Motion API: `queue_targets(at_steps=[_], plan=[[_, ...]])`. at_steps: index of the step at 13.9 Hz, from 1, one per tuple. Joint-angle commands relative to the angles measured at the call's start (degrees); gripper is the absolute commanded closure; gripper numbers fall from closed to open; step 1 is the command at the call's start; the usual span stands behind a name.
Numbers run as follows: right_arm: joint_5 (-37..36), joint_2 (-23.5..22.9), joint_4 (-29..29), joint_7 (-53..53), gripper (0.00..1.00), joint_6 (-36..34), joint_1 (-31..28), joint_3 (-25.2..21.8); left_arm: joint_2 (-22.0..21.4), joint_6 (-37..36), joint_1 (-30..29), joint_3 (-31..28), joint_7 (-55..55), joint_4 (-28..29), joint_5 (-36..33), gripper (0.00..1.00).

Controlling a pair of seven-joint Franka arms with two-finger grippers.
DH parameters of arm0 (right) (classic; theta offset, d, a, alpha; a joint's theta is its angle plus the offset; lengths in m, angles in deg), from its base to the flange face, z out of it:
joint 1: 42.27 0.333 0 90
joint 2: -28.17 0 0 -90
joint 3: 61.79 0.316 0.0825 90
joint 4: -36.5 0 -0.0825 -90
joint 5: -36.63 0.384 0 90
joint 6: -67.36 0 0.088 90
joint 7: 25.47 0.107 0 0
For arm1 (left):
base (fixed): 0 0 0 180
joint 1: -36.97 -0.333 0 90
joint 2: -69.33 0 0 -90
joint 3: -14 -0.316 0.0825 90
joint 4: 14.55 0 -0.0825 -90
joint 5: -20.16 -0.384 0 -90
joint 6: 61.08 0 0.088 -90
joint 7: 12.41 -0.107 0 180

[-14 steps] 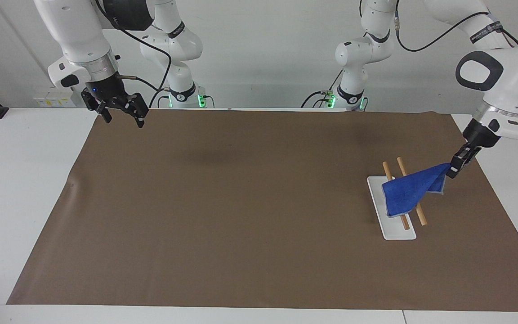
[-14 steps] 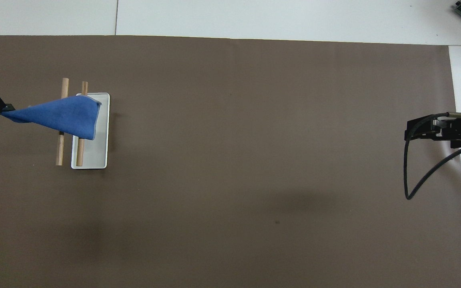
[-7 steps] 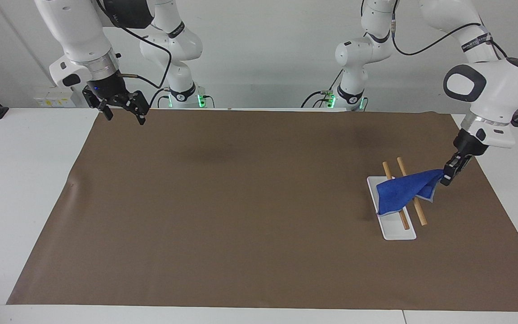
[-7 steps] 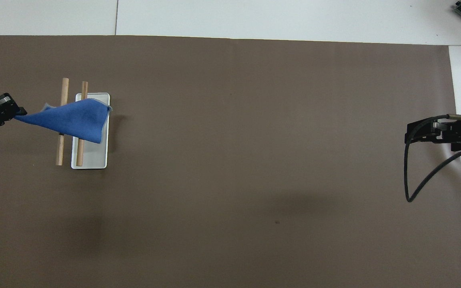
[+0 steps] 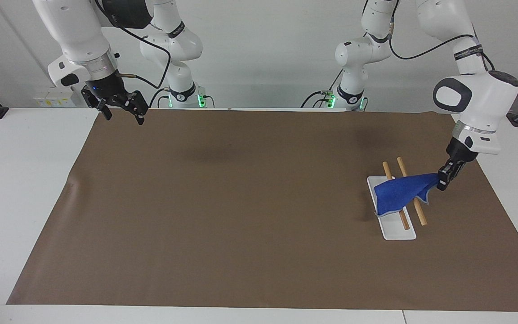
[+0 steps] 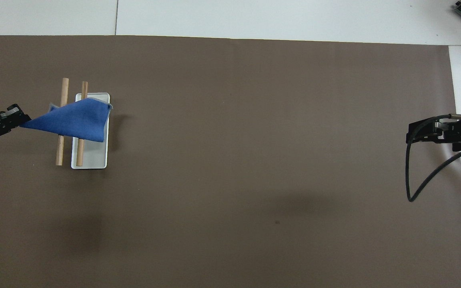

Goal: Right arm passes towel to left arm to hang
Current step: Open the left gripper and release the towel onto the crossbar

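Angling down, left tool [image 5: 443, 181] clamps towel [image 5: 396, 196] corner over the rack [image 5: 405, 198] — right tool [image 5: 119, 110] waits, spread.

Royal-blue towel [image 5: 398, 194], white tray [image 5: 398, 233], tan wooden rods [image 5: 416, 210], brown mat [image 5: 223, 202].

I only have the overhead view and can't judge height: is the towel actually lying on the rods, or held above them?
Observer: In the facing view the towel rests across both wooden rods, its free end hanging to the white base.
Operator: Does the left gripper have it?
Observer: Yes, the left gripper is shut on one corner, low beside the rods.
Operator: And the right gripper?
Observer: The right gripper waits open, raised over the brown mat's corner.
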Motion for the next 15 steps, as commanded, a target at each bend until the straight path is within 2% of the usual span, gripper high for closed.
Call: queue_targets(at_steps=[1, 5, 7, 8, 9, 10, 13, 15], plan=[[1.2, 0.6, -0.1, -1.0, 0.00, -0.6, 0.1, -0.5, -0.9, 1.6, 0.0, 0.1, -0.5, 2.3, -1.1, 1.00], [1.2, 0.6, -0.1, -1.0, 0.00, -0.6, 0.1, -0.5, -1.4, 5.6, 0.5, 0.1, -0.5, 6.2, -1.1, 1.00], [1.2, 0.6, -0.1, -1.0, 0.00, -0.6, 0.1, -0.5, -1.6, 5.9, 0.4, 0.1, -0.5, 6.5, -1.1, 0.73], [1.2, 0.6, -0.1, -1.0, 0.00, -0.6, 0.1, -0.5, -1.5, 5.9, 0.0, 0.1, -0.7, 6.5, -1.1, 0.45], [1.2, 0.6, -0.1, -1.0, 0.00, -0.6, 0.1, -0.5, -1.5, 5.9, -0.3, 0.0, -0.7, 6.4, -1.1, 0.25], [1.2, 0.6, -0.1, -1.0, 0.00, -0.6, 0.1, -0.5, -1.3, 5.7, -0.4, 0.0, -0.7, 5.9, -1.1, 0.18], [1.2, 0.6, -0.1, -1.0, 0.00, -0.6, 0.1, -0.5, -0.3, 2.9, -3.1, -0.2, -0.8, 1.9, -1.1, 0.21], [1.2, 0.6, -0.1, -1.0, 0.00, -0.6, 0.1, -0.5, 2.0, -6.1, -4.6, -0.2, -1.2, -5.9, -2.2, 0.24]])
